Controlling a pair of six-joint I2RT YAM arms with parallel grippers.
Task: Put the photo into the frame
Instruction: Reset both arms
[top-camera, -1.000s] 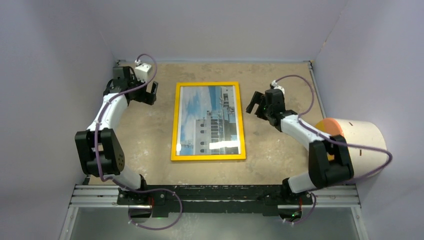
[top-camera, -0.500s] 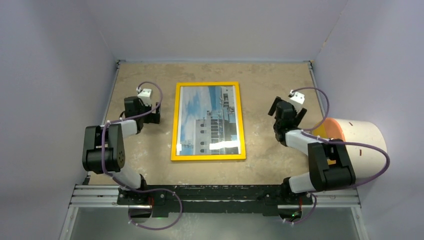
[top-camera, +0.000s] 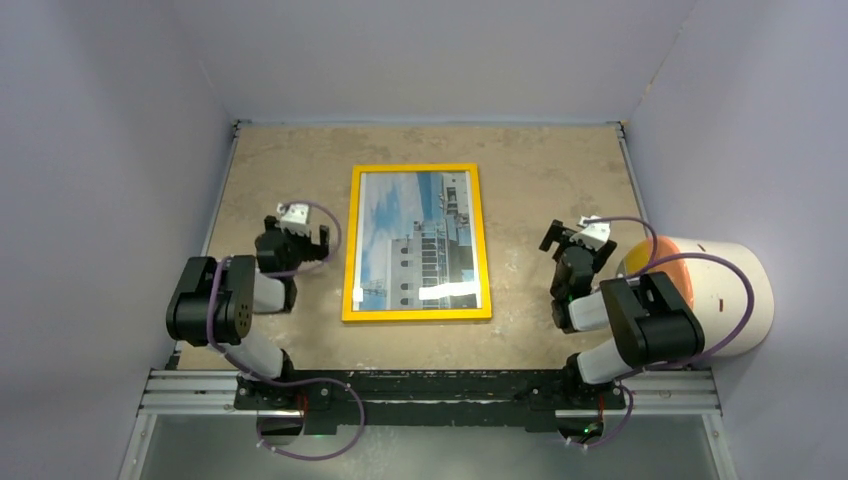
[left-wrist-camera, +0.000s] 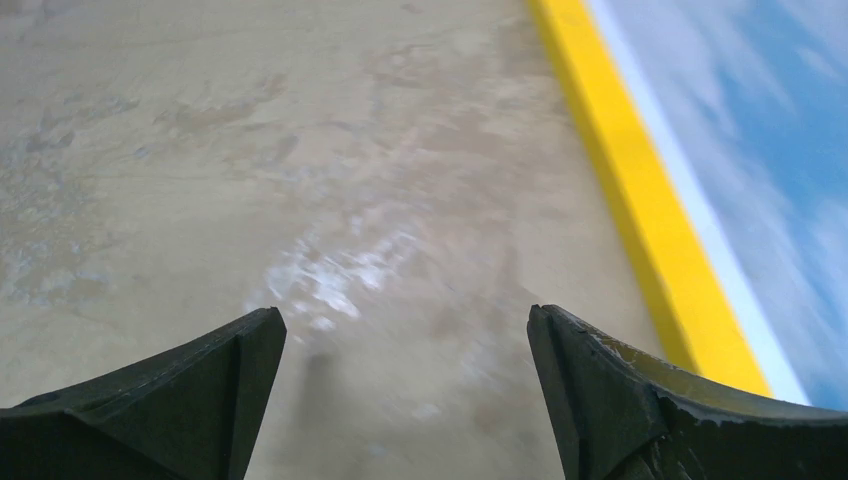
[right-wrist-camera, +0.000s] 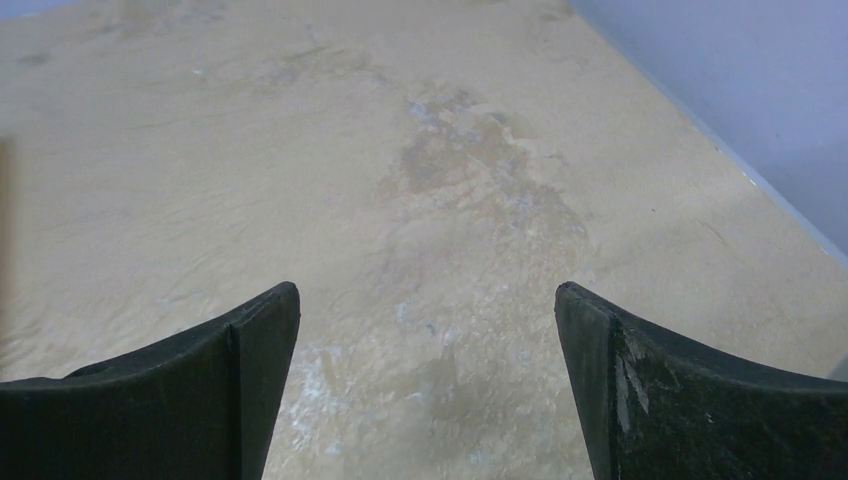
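The yellow frame (top-camera: 416, 312) lies flat in the middle of the table with the photo (top-camera: 418, 238) of a white building and blue sky inside it. In the left wrist view the frame's yellow border (left-wrist-camera: 640, 200) and the photo (left-wrist-camera: 770, 150) run along the right side. My left gripper (top-camera: 306, 238) (left-wrist-camera: 405, 345) is open just left of the frame, folded back near its base, nothing between the fingers. My right gripper (top-camera: 570, 236) (right-wrist-camera: 425, 320) is open to the right of the frame, over bare table, holding nothing.
A white cylinder with an orange end (top-camera: 715, 285) lies at the right edge beside the right arm. Pale purple walls (top-camera: 420, 60) enclose the tan table (top-camera: 290, 160) on three sides. The metal rail (top-camera: 430, 390) runs along the near edge.
Both arms have pulled back from the far half of the table toward their bases, folding up. Both grippers stayed open. Frame and photo have not moved.
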